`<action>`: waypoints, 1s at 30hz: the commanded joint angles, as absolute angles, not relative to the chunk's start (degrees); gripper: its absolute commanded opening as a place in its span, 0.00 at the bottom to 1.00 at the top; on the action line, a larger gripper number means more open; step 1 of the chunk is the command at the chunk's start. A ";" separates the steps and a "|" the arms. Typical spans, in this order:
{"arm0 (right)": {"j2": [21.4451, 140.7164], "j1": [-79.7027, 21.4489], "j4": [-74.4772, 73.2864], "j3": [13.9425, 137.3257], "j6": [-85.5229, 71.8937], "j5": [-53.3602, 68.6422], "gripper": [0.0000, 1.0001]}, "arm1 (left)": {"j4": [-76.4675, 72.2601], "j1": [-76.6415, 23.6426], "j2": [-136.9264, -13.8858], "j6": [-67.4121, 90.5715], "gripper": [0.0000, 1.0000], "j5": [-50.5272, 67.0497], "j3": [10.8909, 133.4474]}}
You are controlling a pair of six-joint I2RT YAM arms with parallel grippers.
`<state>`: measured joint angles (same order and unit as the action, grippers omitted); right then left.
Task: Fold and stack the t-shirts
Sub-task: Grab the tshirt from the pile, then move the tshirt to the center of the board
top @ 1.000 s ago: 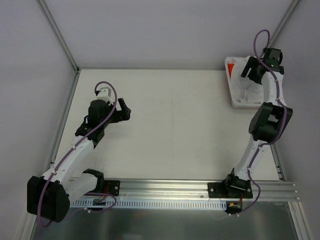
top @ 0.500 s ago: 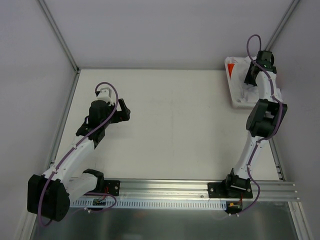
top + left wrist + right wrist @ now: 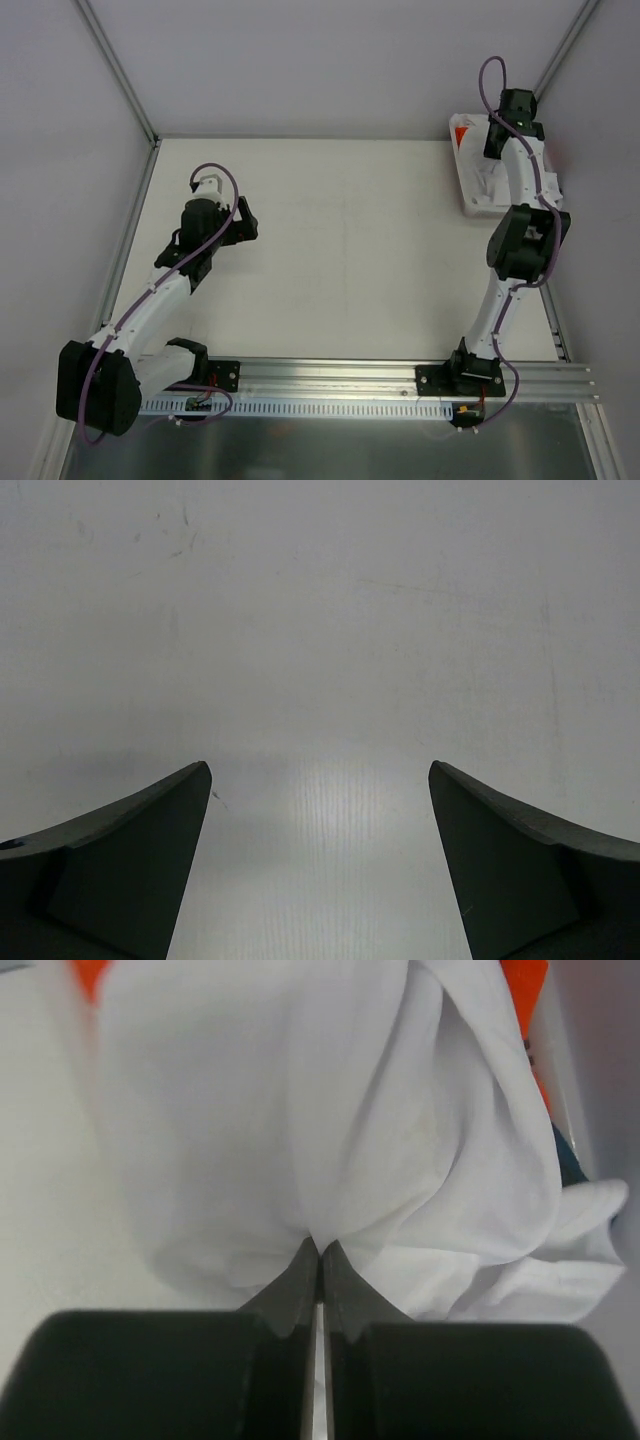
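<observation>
Progress: nothing folded or stacked yet | right gripper [image 3: 319, 1247] pinched onto white t-shirt [image 3: 330, 1110] in far-right basket [image 3: 468, 205] | left gripper [image 3: 318, 770] wide, empty | orange t-shirt [image 3: 522, 990] untouched

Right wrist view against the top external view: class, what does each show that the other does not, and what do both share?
Only the right wrist view: the right gripper has its fingers shut, pinching a fold of the white t-shirt. Only the top external view: the left gripper above the table, and the basket's place in the far right corner. Both: white cloth with the orange t-shirt beside it.
</observation>
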<state>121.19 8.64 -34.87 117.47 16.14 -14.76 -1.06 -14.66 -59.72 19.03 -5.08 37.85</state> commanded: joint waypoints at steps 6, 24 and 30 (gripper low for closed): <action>102.85 1.32 -43.41 137.01 14.34 -2.16 0.01 | -0.97 -14.85 -63.54 20.74 0.92 -2.99 47.19; 102.57 0.79 4.48 146.86 -56.05 56.58 0.07 | 3.33 -14.85 -54.94 22.59 0.99 2.64 52.38; 87.48 -0.52 -21.13 119.58 -31.33 50.21 0.04 | 4.39 -14.85 -49.75 24.78 0.99 1.76 48.52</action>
